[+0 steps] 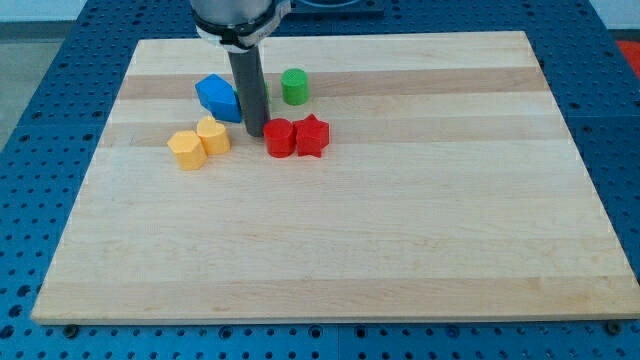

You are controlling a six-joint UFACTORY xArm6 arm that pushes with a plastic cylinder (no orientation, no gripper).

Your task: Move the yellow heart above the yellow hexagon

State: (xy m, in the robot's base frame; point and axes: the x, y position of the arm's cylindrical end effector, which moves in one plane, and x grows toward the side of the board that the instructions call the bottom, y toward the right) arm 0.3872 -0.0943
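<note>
The yellow heart (213, 134) sits on the wooden board (330, 250) in the upper left part of the view. It touches the yellow hexagon (186, 149), which lies just to its lower left. My tip (254, 134) rests on the board to the right of the yellow heart, a small gap away. It stands between the heart and a red cylinder (279, 137). The rod hides most of a green block (218, 97) behind it.
A red star (312, 136) touches the red cylinder on its right. A green cylinder (294, 87) stands above them, right of the rod. The blue block sits above the yellow heart. Blue perforated table surrounds the board.
</note>
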